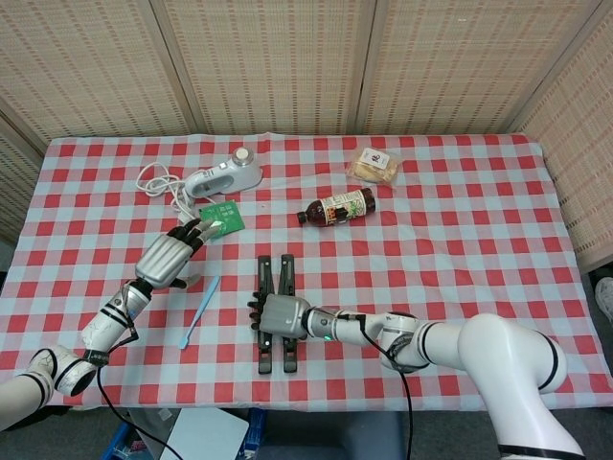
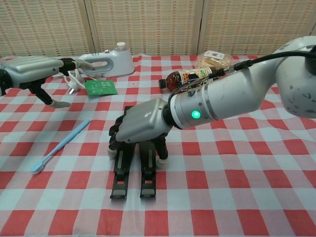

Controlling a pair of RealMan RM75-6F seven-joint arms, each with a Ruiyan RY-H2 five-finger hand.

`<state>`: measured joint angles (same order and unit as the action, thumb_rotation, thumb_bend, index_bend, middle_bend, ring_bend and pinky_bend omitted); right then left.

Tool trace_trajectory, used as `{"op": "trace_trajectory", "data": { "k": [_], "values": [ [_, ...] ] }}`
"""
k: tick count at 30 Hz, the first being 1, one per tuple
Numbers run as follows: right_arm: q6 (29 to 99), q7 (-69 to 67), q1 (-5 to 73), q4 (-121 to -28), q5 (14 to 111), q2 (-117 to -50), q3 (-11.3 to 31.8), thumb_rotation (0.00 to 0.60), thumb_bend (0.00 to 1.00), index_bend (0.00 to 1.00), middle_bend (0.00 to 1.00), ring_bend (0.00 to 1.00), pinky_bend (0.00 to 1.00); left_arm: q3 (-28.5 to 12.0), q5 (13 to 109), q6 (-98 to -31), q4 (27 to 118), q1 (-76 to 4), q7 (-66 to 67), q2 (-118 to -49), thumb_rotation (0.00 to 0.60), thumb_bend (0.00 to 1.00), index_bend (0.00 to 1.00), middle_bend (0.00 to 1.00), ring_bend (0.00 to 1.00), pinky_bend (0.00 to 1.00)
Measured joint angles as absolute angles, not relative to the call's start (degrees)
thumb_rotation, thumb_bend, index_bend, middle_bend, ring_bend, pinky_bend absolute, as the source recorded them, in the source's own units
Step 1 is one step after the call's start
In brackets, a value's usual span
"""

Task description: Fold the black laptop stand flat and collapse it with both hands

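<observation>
The black laptop stand (image 1: 264, 278) lies flat on the checked cloth near the front edge, its two bars (image 2: 120, 174) side by side and close together. My right hand (image 1: 279, 314) sits over the middle of the stand and grips both bars, fingers down one side and thumb down the other (image 2: 140, 123). The hand hides the stand's middle. My left hand (image 1: 169, 257) hovers well to the left of the stand, fingers apart and holding nothing (image 2: 34, 69).
A blue toothbrush (image 1: 199, 311) lies left of the stand. Further back are a green card (image 1: 222, 216), a white handheld appliance with its cable (image 1: 225, 175), a brown bottle on its side (image 1: 337, 206) and a wrapped snack (image 1: 374, 165).
</observation>
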<state>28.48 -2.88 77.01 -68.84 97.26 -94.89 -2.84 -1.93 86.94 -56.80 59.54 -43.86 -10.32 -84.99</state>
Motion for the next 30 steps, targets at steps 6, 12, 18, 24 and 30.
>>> {"op": "trace_trajectory", "data": {
  "k": [6, 12, 18, 24, 30],
  "values": [
    [32.8, -4.2, 76.2, -67.0, 98.6, -95.8, -3.3, 0.600, 0.21, 0.36, 0.39, 0.04, 0.00, -2.0, 87.2, -56.9, 59.4, -43.9, -10.4, -85.1, 0.600, 0.26, 0.00, 0.00, 0.01, 0.20],
    [36.0, -5.7, 75.6, -65.7, 100.0, -96.4, -4.1, 0.600, 0.23, 0.42, 0.42, 0.08, 0.00, -2.1, 87.3, -56.8, 59.6, -43.9, -10.2, -85.1, 0.600, 0.26, 0.00, 0.00, 0.01, 0.20],
    [35.3, -5.3, 75.3, -66.9, 98.9, -95.4, -4.1, 0.600, 0.14, 0.05, 0.06, 0.00, 0.00, -2.4, 86.8, -56.5, 60.2, -44.0, -9.8, -84.8, 0.600, 0.26, 0.00, 0.00, 0.01, 0.20],
    [36.2, -1.8, 73.1, -71.4, 95.8, -92.2, -2.8, 0.600, 0.11, 0.00, 0.00, 0.00, 0.00, -2.9, 85.6, -56.3, 62.0, -43.6, -8.9, -83.7, 0.600, 0.26, 0.00, 0.00, 0.01, 0.20],
    [40.9, 2.8, 67.8, -78.0, 91.3, -86.2, -1.3, 0.600, 0.12, 0.00, 0.02, 0.00, 0.00, -4.0, 82.3, -56.3, 66.5, -42.2, -4.6, -80.9, 0.600, 0.26, 0.00, 0.00, 0.01, 0.20]
  ]
}}
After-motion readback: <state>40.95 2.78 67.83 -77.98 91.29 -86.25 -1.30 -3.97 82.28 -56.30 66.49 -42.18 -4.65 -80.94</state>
